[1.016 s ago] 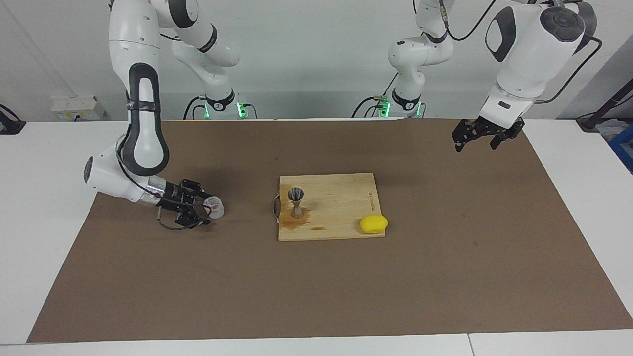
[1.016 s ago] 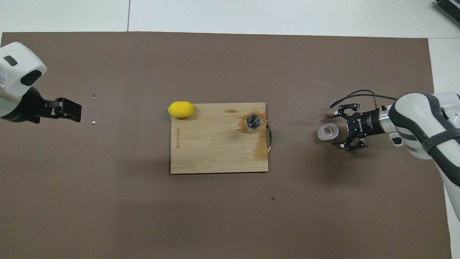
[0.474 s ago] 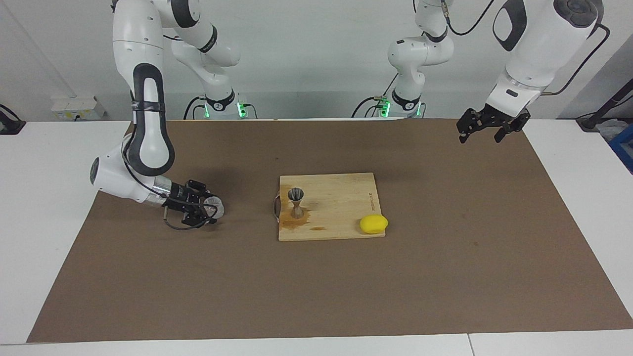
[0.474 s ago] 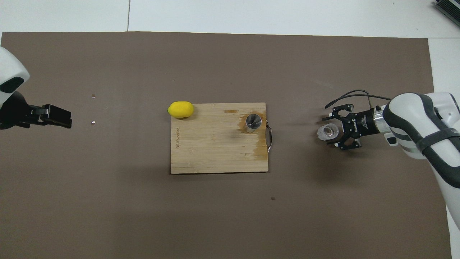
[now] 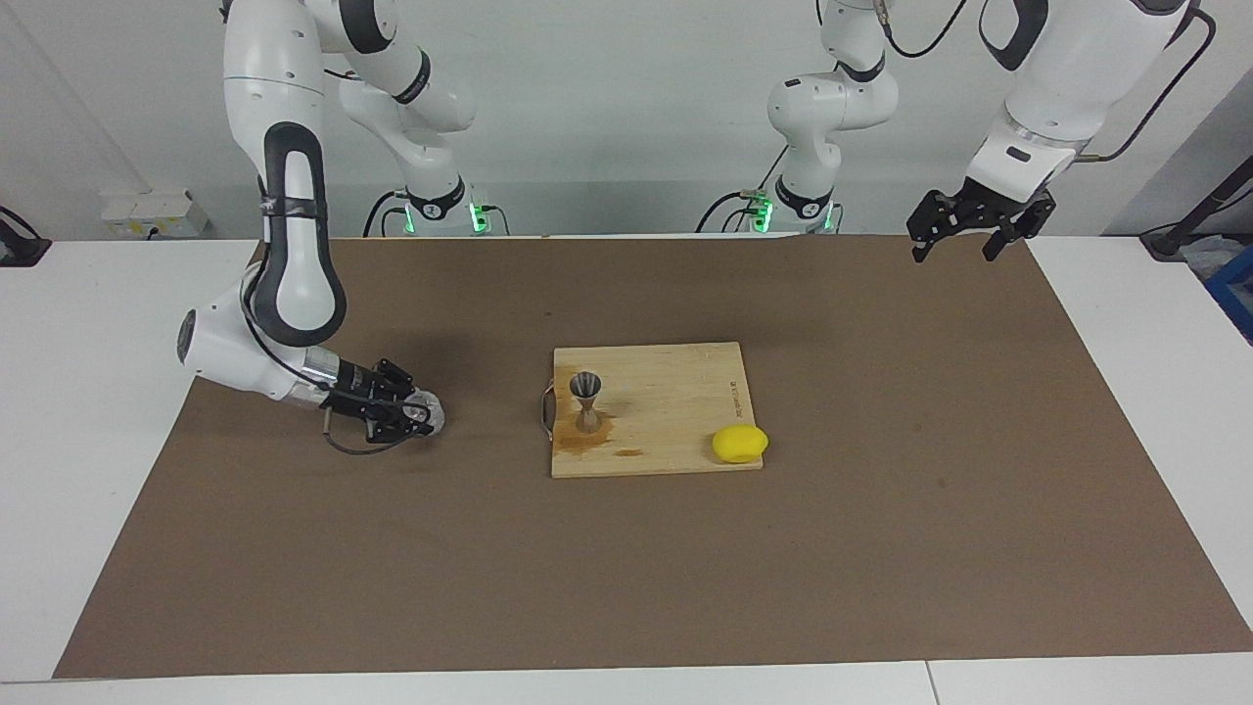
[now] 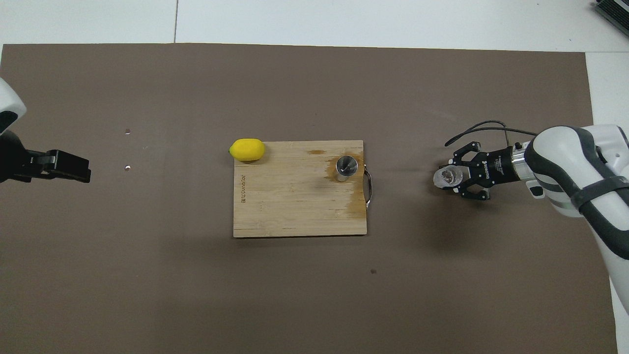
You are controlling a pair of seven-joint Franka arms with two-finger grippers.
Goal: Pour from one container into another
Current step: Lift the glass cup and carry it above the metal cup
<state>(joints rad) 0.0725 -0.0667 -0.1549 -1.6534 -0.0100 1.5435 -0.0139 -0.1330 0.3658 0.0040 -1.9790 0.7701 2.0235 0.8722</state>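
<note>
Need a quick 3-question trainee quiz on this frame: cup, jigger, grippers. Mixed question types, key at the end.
1. True or false: the small clear cup stands on the wooden cutting board.
2. Which gripper is at the cup: A left gripper, B right gripper?
3. Fill in: the silvery hourglass-shaped metal jigger stands upright at the board's ____ end, away from the yellow lemon.

Key:
1. False; it is on the brown mat, toward the right arm's end.
2. B; its fingers close around the cup, while the left waits raised.
3. Handle.
</note>
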